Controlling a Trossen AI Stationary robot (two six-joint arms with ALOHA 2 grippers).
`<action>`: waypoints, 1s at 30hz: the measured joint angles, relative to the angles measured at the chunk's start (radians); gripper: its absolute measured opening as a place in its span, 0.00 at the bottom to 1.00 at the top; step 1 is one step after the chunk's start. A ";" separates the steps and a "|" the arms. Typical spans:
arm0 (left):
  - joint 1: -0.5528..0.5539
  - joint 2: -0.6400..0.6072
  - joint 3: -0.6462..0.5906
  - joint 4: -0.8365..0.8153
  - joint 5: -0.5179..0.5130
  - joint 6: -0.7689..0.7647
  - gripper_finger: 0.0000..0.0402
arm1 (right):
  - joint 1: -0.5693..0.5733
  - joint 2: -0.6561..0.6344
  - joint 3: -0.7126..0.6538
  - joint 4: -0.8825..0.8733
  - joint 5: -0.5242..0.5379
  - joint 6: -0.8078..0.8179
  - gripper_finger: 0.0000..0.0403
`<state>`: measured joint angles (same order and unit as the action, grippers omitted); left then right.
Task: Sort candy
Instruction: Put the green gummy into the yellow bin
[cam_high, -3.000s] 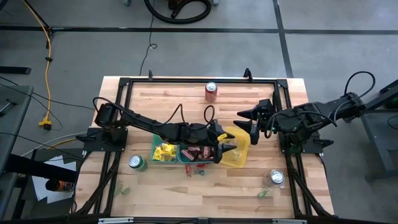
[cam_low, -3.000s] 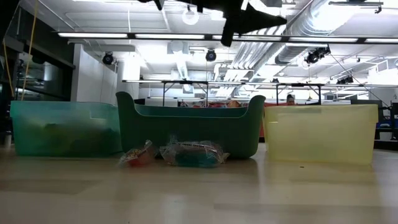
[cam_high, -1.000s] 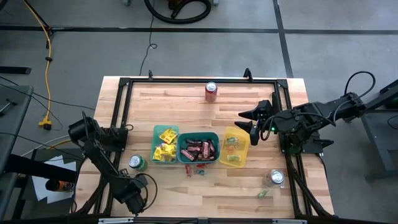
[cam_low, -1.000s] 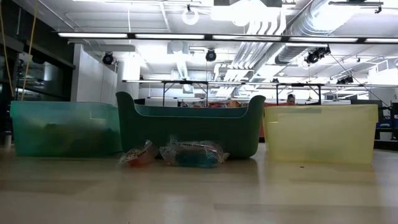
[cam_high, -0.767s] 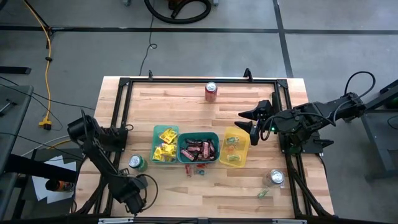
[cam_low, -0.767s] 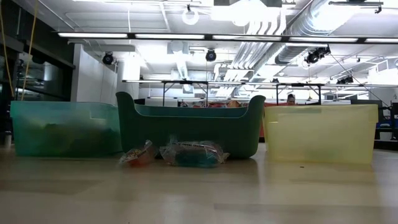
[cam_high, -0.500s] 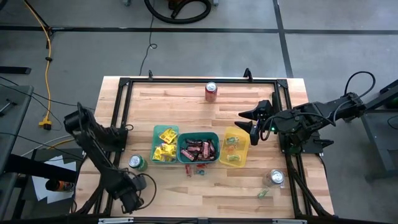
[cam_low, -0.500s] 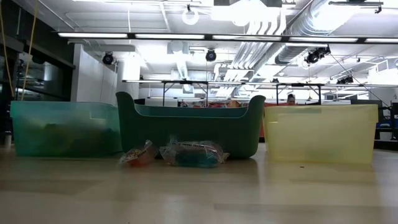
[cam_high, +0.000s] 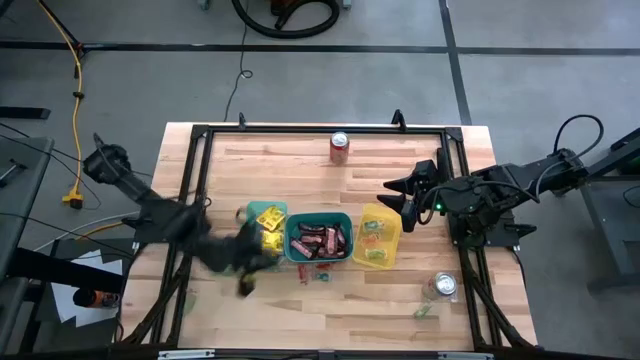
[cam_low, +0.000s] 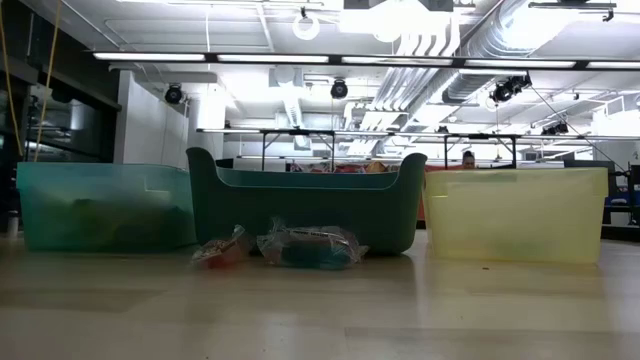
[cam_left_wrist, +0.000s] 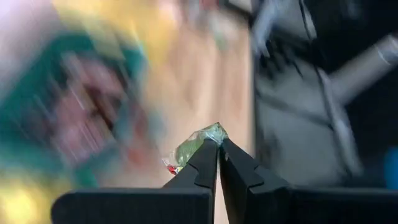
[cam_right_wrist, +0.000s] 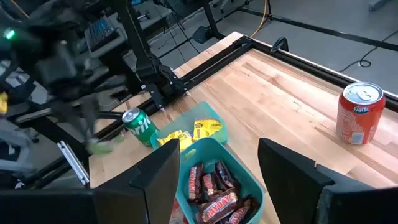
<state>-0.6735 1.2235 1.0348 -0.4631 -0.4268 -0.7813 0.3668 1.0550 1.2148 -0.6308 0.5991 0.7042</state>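
Green-tinted wrapped candy (cam_left_wrist: 200, 142) pinched at the very tips of left hand (cam_left_wrist: 217, 148), fingers fully closed on it, rest of wrapper w/ a red bit hanging loose to one side. In high view, left hand (cam_high: 245, 284) blurred mid-swing, lower left of centre, just below the teal bin (cam_high: 249, 214) of yellow packets (cam_high: 268, 218).

Thin grip, so prob best: slow the swing, keep hand closed till right over the correct bin, drop low so the light wrapper doesn't flutter out. Judging by contents, yellow bin (cam_high: 391, 238) right of centre has the clear-wrapped stuff (cam_high: 371, 228), so likely goes there, past the dark green bin (cam_high: 346, 221) of brown-red bars (cam_high: 321, 240). Need to clear bin rims on the way.

Still loose on tabletop (cam_high: 300, 165): couple wrapped sweets (cam_high: 320, 272) right in front of the green bin, another (cam_high: 425, 311) lower right by the silver can (cam_high: 441, 286).

Right hand (cam_high: 398, 195) parked right of centre above the yellow bin, fingers wide, holding nothing. Could get in the way, so watch that. Red can (cam_high: 339, 147) at top centre, well clear.
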 joint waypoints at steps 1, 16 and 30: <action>0.054 -0.001 0.000 0.048 -0.019 0.081 0.00 | 0.000 0.000 0.000 0.000 0.000 0.004 0.53; 0.496 0.484 -0.002 0.995 0.305 0.448 0.00 | 0.000 0.006 0.000 0.037 0.047 0.003 0.53; 0.531 0.745 0.086 1.207 0.316 0.339 0.06 | 0.000 0.019 0.000 0.037 0.046 0.003 0.53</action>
<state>-0.1429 1.9682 1.1211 0.7442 -0.1108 -0.4428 0.3664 1.0737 1.2148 -0.5937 0.6449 0.7075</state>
